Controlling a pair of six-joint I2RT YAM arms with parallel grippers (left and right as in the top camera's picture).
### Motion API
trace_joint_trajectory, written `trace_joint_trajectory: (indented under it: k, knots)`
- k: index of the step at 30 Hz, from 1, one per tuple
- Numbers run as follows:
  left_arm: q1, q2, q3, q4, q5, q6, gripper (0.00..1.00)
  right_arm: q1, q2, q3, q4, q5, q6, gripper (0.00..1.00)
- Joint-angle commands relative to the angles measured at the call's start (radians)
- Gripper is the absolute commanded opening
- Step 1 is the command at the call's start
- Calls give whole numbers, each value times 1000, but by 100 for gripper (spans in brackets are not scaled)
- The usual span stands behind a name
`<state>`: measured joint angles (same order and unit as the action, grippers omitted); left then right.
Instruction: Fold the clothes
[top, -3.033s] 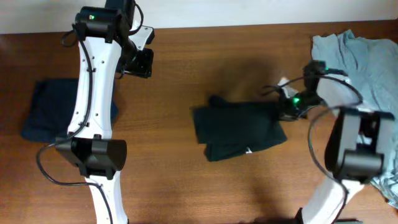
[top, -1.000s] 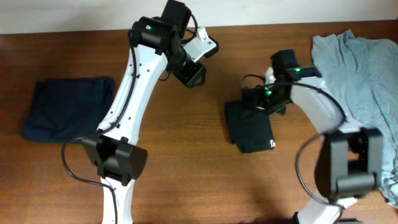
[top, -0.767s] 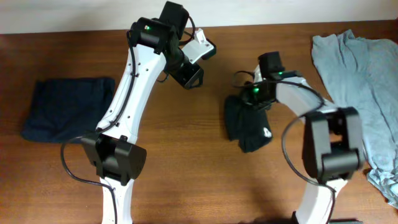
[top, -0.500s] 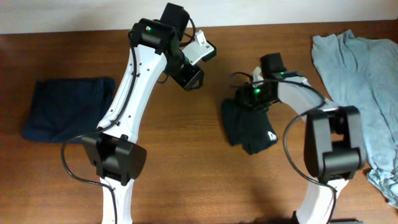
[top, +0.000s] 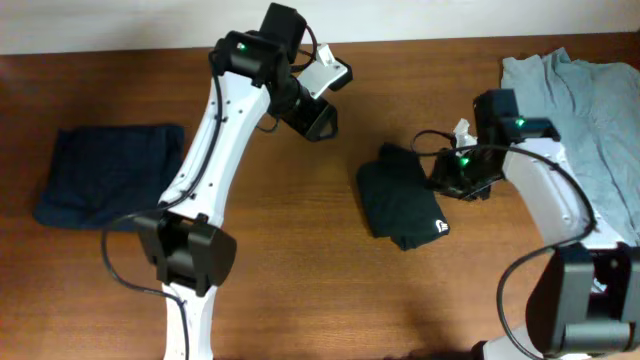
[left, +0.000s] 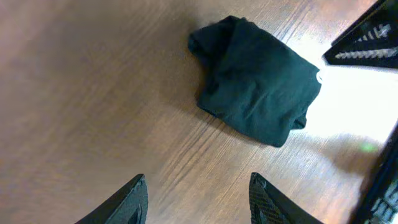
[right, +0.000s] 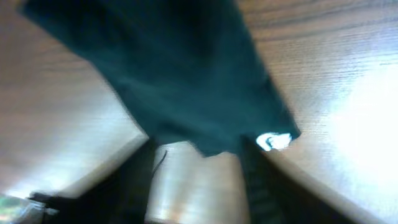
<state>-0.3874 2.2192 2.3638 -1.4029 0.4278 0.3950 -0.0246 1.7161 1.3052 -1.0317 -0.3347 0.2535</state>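
Note:
The black T-shirt lies folded in a compact bundle at the table's middle, its small white logo at the near right corner. My right gripper hovers at the bundle's right edge. In the right wrist view this gripper is open, with bare wood between its blurred fingers and the shirt's hem just ahead. My left gripper hangs up and to the left of the bundle, apart from it. Its fingers stand open over bare table, the shirt farther off.
A heap of light grey clothes covers the table's right end, behind the right arm. A folded dark blue garment lies at the far left. Brown wood shows between the two arm bases.
My right gripper has opened, let go of the shirt and drawn back to the right. The bundle has settled on the table. The left arm has swung in toward the table's middle.

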Motion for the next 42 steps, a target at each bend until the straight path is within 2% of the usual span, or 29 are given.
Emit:
trace_joint_trajectory:
  k: [1,5,8,11,12,14,15,16,21,23,27,29,32,35,37,39,42]
  knots:
    - [-19,130,-8,-20,39,-100,51,-17,36,-82,122,55,-80,77]
    - [-21,205,-8,-36,127,-97,52,-54,46,-93,147,24,-190,79]
    - [-24,227,-8,-27,164,-91,52,-61,46,-93,138,14,-194,80]
    - [-27,247,-8,-18,199,-92,56,-67,46,-93,108,2,-186,80]
    - [-31,262,-8,-10,221,-91,61,-67,46,-94,89,-1,-153,78]
    - [-36,284,-8,0,232,-92,62,-66,47,-110,86,-1,-94,60]
    - [-42,304,-8,-5,254,-101,62,-66,47,-127,94,-19,-57,19]
    - [-45,316,-9,-12,277,-111,62,-67,47,-134,103,-47,-63,4]
    - [-48,347,-9,-37,312,-158,63,-67,47,-137,195,-333,-265,4]
    - [-40,344,-9,-37,309,-169,68,-66,47,-137,220,-352,-264,4]
    - [-5,344,-9,-27,310,-200,72,-66,47,-137,240,-349,-253,4]
    - [7,344,-9,1,311,-183,82,-66,47,-137,232,-349,-243,4]
    - [11,344,-9,14,305,-20,86,-60,48,-137,196,-349,-186,4]
    - [10,344,-9,12,306,44,86,-14,48,-139,142,-255,-64,4]
    - [10,344,-9,12,306,49,86,21,48,-149,129,-133,30,4]
    - [12,344,-9,12,306,49,86,60,48,-185,138,32,183,4]
    - [18,344,-8,-1,306,49,86,72,48,-273,214,64,282,4]
